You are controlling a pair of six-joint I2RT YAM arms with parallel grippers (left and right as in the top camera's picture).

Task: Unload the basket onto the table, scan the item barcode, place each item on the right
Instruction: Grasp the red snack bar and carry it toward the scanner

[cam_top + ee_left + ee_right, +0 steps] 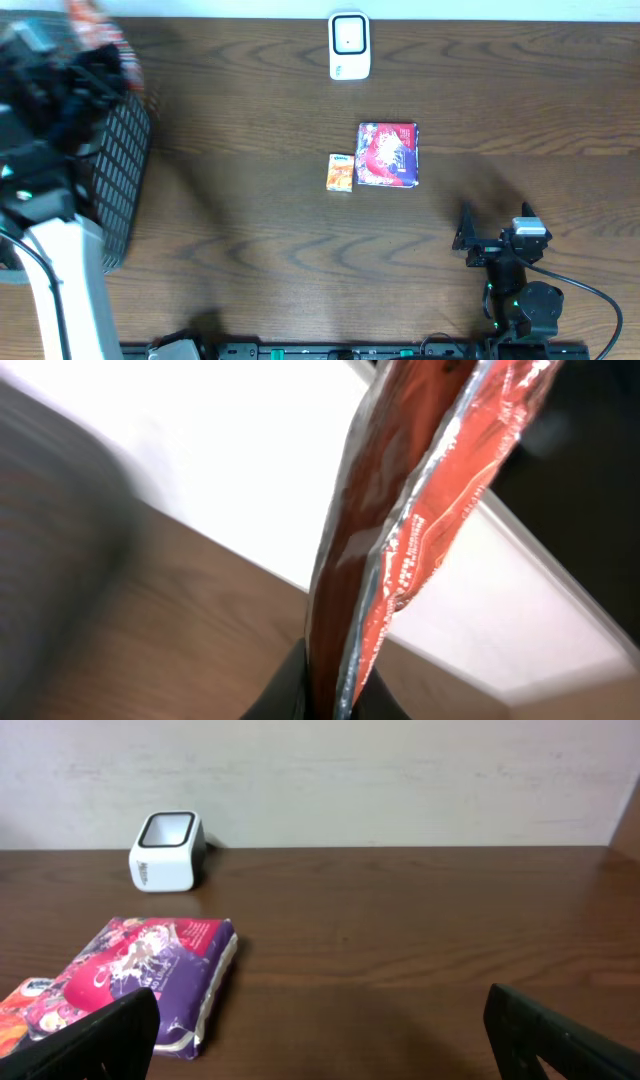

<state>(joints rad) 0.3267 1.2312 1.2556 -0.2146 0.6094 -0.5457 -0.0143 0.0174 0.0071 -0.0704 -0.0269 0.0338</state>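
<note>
My left pincer [332, 700] is clamped on one red foil packet [400, 530], carried at the upper left of the overhead frame near one black mesh basket [125, 160]; only the left wrist view shows the grip plainly. My right pincer [320, 1050] stands wide at the lower right. On the worktop [250, 230], one purple packet [387, 154] and one small orange carton [340, 172] lie just beside each other at centre, below one white scanner [349, 45]; the basket appears overhead and, blurred, at the left of the left wrist view.

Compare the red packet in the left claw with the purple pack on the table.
The red packet is pinched in the shut left claw, lifted; the purple pack lies flat on the table. The red packet is shiny red foil with silver edges; the purple pack is printed purple and red. Both are soft packages.
</note>
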